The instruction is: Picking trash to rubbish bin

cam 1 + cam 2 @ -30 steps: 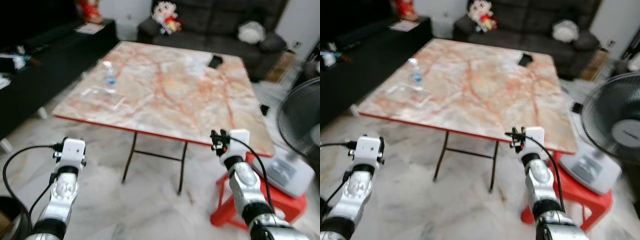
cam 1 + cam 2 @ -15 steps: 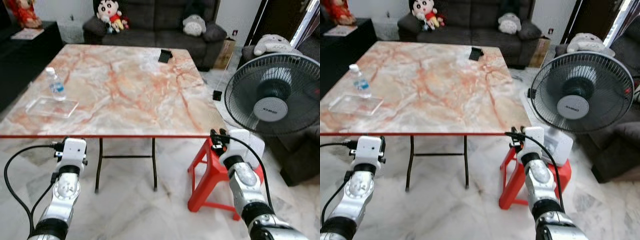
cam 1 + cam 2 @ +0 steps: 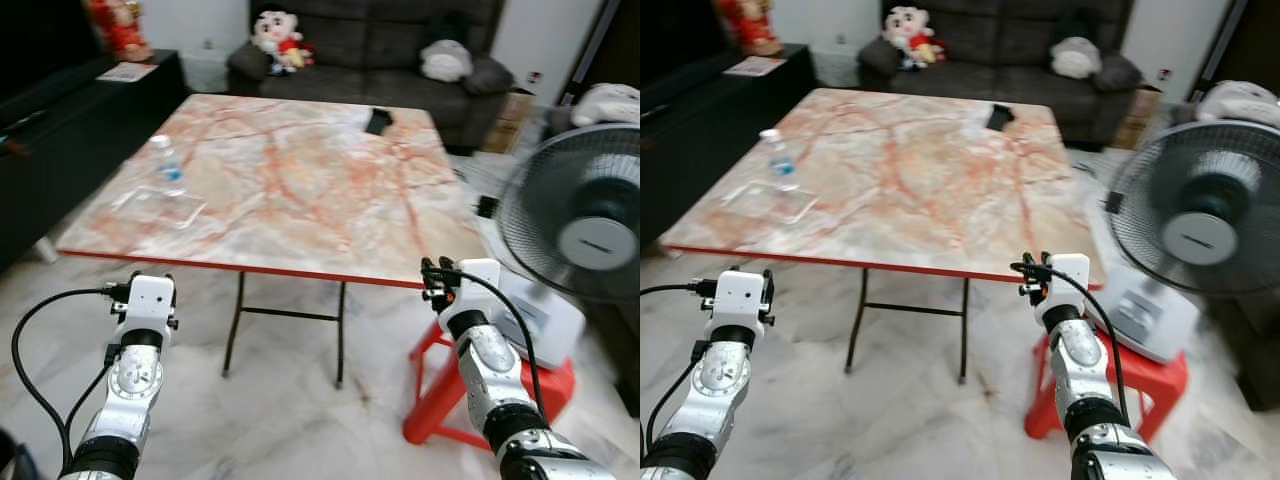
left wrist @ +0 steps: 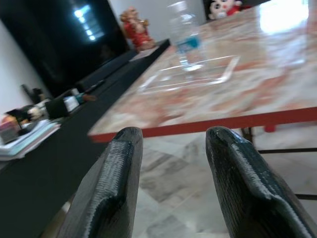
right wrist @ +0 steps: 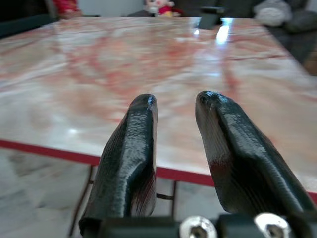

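Ahead of me, at twelve o'clock, stands a marble-patterned folding table (image 3: 300, 190) with a red edge; on its near part at about ten o'clock a clear plastic bottle (image 3: 167, 166) with a blue label stands upright, touching or just behind a flat transparent tray (image 3: 158, 207); toward the far edge at one o'clock lies a small dark object (image 3: 378, 122), too small for me to identify. I see the left gripper (image 4: 171, 144) held low before the table's near edge at eight o'clock, its two fingers (image 4: 111, 188) parted by a moderate gap with nothing between them; the bottle and tray sit beyond it on the tabletop. The right gripper (image 5: 173, 106) hovers at four o'clock just short of the near edge, its fingers slightly apart and empty. At three o'clock a grey fan (image 3: 1195, 215) rests on a red plastic stool (image 3: 1140, 385); beyond the table I see a dark sofa (image 3: 400, 45) with soft toys (image 3: 275, 30); a black cabinet (image 3: 60, 130) runs along nine o'clock; the floor is pale marble.
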`<state>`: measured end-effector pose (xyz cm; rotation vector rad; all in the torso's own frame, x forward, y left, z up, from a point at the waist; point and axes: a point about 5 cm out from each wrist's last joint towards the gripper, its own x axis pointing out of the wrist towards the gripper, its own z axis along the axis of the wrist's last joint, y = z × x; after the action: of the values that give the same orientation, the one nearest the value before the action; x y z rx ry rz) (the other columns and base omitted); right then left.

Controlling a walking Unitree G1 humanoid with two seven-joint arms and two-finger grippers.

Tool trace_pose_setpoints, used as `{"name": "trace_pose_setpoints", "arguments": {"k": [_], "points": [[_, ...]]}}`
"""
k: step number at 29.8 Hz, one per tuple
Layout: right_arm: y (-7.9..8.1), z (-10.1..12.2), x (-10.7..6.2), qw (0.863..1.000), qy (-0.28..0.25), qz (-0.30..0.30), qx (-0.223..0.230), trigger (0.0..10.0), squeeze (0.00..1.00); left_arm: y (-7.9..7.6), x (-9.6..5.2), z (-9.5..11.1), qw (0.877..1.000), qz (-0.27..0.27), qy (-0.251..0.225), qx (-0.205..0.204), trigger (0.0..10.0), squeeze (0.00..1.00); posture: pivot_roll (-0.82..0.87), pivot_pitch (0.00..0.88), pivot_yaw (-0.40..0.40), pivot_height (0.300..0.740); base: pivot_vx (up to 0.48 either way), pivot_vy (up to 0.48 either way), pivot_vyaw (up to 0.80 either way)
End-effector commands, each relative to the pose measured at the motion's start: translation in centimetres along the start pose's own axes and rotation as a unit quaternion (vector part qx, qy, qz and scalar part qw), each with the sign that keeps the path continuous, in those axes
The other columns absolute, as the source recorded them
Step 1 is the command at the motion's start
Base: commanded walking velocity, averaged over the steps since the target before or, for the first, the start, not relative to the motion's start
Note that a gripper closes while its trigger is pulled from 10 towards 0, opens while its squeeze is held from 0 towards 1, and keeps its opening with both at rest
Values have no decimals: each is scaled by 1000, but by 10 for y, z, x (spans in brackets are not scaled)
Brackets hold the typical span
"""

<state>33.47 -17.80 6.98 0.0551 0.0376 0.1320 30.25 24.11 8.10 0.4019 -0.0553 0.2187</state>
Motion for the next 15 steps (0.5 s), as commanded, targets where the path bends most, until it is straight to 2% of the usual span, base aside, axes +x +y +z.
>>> {"name": "trace_pose_setpoints", "arguments": {"k": [1,13,15], "points": [[0,3,2,1000,-3,2,1,10000,0,2,1,1,1000,2,2,-4,10000,0,-4,0,-59,740,0,412,-800],[4,1,1,1000,-4,6,2,10000,0,3,0,1,1000,-4,0,-1,10000,0,-1,0,-54,740,0,397,0],[5,0,1,1000,-1,5,7,10000,0,3,0,1,1000,-4,-1,-1,10000,0,1,0,-54,740,0,398,-800]]}}
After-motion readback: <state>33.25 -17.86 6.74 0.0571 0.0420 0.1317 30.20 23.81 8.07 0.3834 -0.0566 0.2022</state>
